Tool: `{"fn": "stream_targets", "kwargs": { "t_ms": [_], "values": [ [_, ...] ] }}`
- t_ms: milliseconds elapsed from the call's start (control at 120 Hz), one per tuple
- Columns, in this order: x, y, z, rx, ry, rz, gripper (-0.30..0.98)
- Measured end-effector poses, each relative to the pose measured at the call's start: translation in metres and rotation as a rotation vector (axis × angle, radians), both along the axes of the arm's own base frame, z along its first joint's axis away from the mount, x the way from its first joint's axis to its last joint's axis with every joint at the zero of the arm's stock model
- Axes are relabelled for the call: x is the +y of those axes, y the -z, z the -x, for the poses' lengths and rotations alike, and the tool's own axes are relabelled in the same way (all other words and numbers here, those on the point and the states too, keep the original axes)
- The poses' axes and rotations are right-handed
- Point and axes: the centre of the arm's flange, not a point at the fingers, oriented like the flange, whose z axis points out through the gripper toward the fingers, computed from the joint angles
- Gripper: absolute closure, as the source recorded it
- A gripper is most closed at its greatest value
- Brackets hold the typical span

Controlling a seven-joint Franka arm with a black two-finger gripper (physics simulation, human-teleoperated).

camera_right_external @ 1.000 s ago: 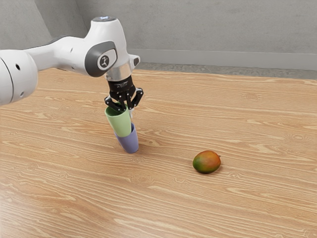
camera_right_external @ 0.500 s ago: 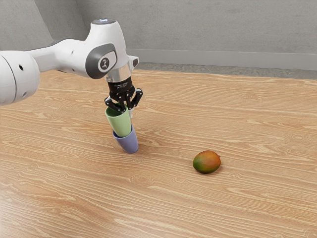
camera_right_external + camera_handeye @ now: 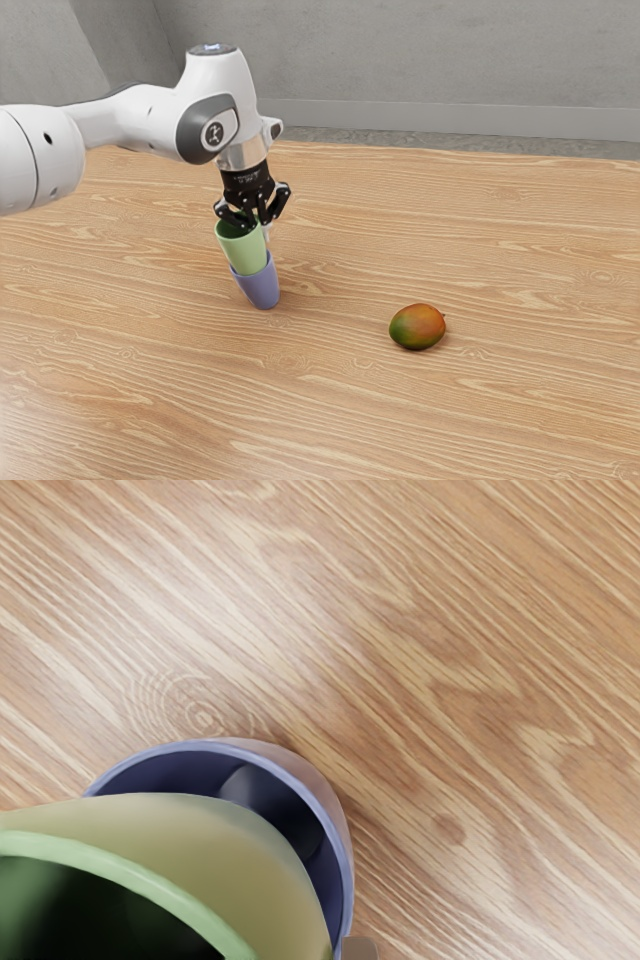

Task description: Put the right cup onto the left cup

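The green cup (image 3: 243, 252) is at the mouth of the purple-blue cup (image 3: 263, 290), its open end up and its lower end overlapping the lower cup's rim in the exterior view. How deep that lower end sits, I cannot tell. In the wrist view the green cup covers part of the mouth below it, while a crescent of dark blue inner wall shows between its side and the lower cup's rim. The end effector (image 3: 258, 228) is pinching the green cup's wall near its rim, on the side toward the exterior view's right, with one finger inside the cup and the other outside. The purple-blue cup stands on the wood-grained bench (image 3: 520, 400).

A mango (image 3: 418, 328), orange-red with a green patch, lies on the bench well apart from both cups, toward the exterior view's right and nearer that camera. It touches neither cup and is out of the way of the stack. The white arm (image 3: 215, 95) reaches in above the bench from the exterior view's left. Beyond the bench's far edge are a strip of grey floor (image 3: 430, 143), a pale baseboard (image 3: 450, 118) and a grey wall (image 3: 420, 60).
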Motion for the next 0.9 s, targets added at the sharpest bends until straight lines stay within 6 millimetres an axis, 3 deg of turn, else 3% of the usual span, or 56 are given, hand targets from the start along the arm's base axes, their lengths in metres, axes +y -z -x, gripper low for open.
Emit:
{"fn": "stream_targets", "kwargs": {
  "t_ms": [117,350,608,675,750,900],
  "values": [
    [0.003,0.003,-0.002,-0.001,-0.006,0.001,0.78],
    [0.003,0.001,-0.003,-0.013,-0.006,0.007,0.31],
    [0.001,-0.014,-0.004,-0.040,0.001,0.012,0.10],
    [0.002,-0.036,-0.004,-0.069,0.009,0.018,0.08],
    [0.000,-0.076,-0.008,-0.112,0.052,0.017,0.06],
    [-0.009,-0.134,-0.010,-0.165,0.271,0.015,0.04]
  ]
}}
